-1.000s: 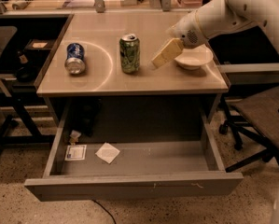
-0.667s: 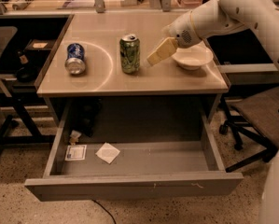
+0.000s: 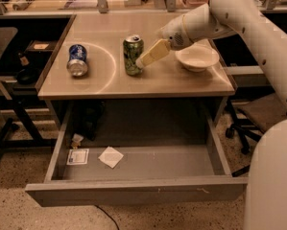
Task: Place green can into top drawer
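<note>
The claw (image 3: 144, 61) has slid closer and now reaches the right side of the green can (image 3: 132, 54). I cannot tell if the claw is wide or narrow. The green can stands upright on the surface (image 3: 181, 80) and has not moved. Below the green can, the top drawer (image 3: 133, 193) is pulled open. I think the grab comes next.
</note>
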